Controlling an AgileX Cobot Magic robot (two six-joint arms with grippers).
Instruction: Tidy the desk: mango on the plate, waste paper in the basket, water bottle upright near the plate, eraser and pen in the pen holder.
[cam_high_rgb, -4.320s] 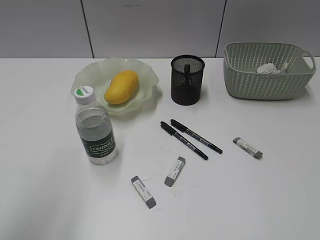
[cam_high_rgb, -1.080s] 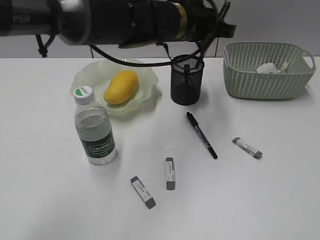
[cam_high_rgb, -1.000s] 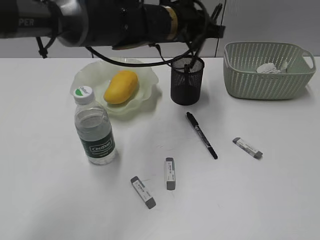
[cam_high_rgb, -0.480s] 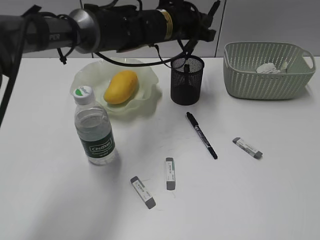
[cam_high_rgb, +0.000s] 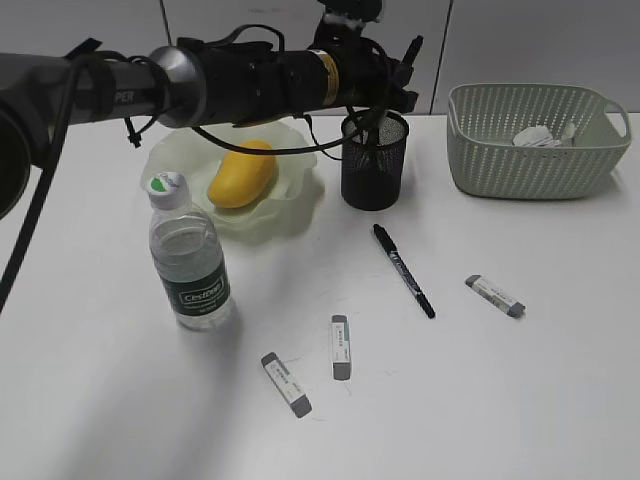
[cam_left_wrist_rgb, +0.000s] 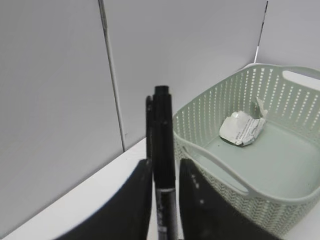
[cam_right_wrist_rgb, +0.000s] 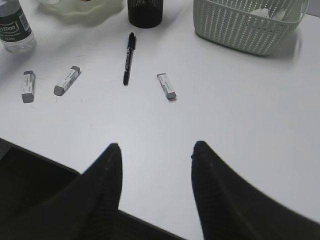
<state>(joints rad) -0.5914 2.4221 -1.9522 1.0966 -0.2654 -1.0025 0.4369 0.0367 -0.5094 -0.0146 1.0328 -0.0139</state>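
The left hand (cam_left_wrist_rgb: 162, 200) is letting go of a black pen (cam_left_wrist_rgb: 162, 150) above the black wire-mesh cup (cam_high_rgb: 374, 160).

Its two dark fingers (cam_left_wrist_rgb: 130, 205) are opening around the pen, which stands upright between them. The right hand (cam_right_wrist_rgb: 155, 155) hangs over the near edge of the wide white bench (cam_high_rgb: 520, 400) with its fingers spread apart and nothing in them. A second black pen (cam_high_rgb: 403, 271) lies flat in front of the cup. Three small grey and white erasers lie on the bench: one (cam_high_rgb: 494, 296) to the right, one (cam_high_rgb: 340, 347) in the middle, one (cam_high_rgb: 286, 384) nearest the front. The smooth yellow mango (cam_high_rgb: 241, 174) sits on the pale green wavy dish (cam_high_rgb: 180, 150). The clear bottle with a dark green label (cam_high_rgb: 190, 255) stands upright just beside the dish. The crumpled white paper scrap (cam_left_wrist_rgb: 242, 129) is in the pale green woven plastic basket (cam_high_rgb: 480, 150).
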